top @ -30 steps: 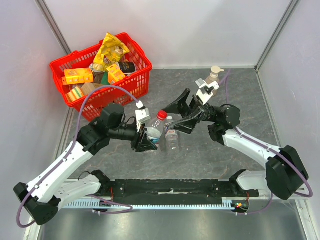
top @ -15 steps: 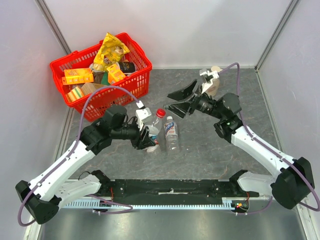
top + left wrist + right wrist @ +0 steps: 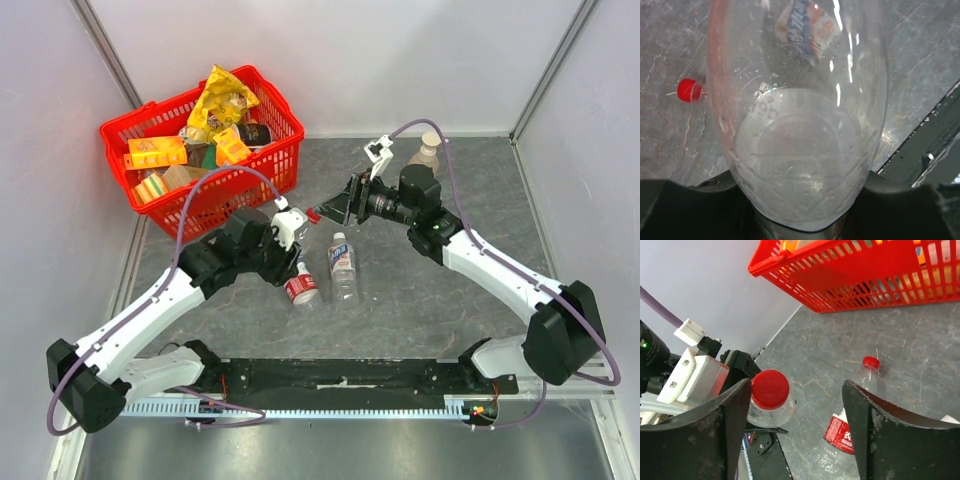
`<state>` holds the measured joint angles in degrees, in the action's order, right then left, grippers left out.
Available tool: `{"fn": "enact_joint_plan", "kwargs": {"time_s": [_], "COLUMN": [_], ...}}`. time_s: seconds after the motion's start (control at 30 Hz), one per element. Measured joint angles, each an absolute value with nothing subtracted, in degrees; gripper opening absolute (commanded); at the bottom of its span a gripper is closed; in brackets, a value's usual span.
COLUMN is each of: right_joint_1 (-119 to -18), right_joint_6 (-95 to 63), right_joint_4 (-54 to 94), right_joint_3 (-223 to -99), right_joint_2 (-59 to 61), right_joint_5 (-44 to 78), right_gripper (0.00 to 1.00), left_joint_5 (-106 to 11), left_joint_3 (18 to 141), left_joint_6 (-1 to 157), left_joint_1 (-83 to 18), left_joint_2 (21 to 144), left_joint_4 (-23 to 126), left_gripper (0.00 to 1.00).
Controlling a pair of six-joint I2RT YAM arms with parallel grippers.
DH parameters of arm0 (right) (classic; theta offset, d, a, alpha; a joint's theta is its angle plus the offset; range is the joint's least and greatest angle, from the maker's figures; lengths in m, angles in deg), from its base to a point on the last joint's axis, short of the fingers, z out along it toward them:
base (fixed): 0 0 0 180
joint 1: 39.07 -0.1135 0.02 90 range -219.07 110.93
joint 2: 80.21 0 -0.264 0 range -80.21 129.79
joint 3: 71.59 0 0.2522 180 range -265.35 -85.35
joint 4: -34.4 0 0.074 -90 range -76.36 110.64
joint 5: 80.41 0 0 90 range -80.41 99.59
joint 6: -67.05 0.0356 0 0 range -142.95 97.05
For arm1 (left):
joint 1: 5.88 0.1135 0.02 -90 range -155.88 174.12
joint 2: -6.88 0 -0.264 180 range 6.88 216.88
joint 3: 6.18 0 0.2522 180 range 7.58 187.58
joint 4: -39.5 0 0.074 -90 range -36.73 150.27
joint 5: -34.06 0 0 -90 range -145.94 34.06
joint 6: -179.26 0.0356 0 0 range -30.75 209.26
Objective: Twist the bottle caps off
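Note:
My left gripper (image 3: 287, 238) is shut on a clear bottle (image 3: 800, 125) and holds it tilted above the table, its red cap (image 3: 313, 213) pointing at my right gripper (image 3: 332, 207). The right gripper is open. In the right wrist view that cap (image 3: 769, 389) sits just beside the left finger (image 3: 715, 435), between the spread jaws (image 3: 797, 392). A second bottle (image 3: 302, 290) with a red cap (image 3: 870, 362) lies on the table below. A third bottle (image 3: 345, 272) with a white cap (image 3: 339, 239) lies beside it.
A red basket (image 3: 268, 180) full of packets stands at the back left, also showing in the right wrist view (image 3: 880, 285). A beige pump soap bottle (image 3: 426, 155) stands at the back right behind the right arm. A black rail (image 3: 340, 375) runs along the near edge.
The left gripper has lowered and tilted its bottle, moving the red cap back. The right gripper drew back, turned and now faces that cap. The red-capped bottle on the table is uncovered.

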<state>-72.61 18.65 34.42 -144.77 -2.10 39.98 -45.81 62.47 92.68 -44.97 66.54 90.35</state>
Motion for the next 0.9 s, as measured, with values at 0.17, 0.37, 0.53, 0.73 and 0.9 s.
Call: {"fn": "enact_joint_plan", "kwargs": {"time_s": [0.17, 0.37, 0.53, 0.73, 0.9], "right_joint_1": [-73.55, -74.22, -74.49, -74.57, -74.57], "right_joint_6": [18.61, 18.83, 19.66, 22.96, 25.32], "right_joint_4": [32.84, 33.00, 33.52, 37.85, 40.69], "right_joint_3": [-144.94, -144.94, -144.94, -144.79, -144.72], "right_joint_2": [-0.55, -0.33, 0.98, 2.75, 3.56], "right_joint_5": [39.92, 40.16, 40.20, 41.60, 42.39], "right_gripper": [0.73, 0.68, 0.58, 0.57, 0.48], "left_joint_5": [-48.65, -49.61, -49.61, -49.75, -49.70], "left_joint_3": [61.62, 61.62, 61.60, 61.42, 61.29], "left_joint_6": [92.65, 92.63, 92.63, 92.52, 92.52], "left_joint_1": [-44.97, -44.97, -44.97, -44.97, -44.97], "left_joint_2": [67.92, 68.46, 68.46, 68.46, 68.46], "left_joint_4": [91.07, 90.89, 90.89, 90.89, 90.89], "left_gripper": [0.06, 0.06, 0.06, 0.06, 0.06]}}
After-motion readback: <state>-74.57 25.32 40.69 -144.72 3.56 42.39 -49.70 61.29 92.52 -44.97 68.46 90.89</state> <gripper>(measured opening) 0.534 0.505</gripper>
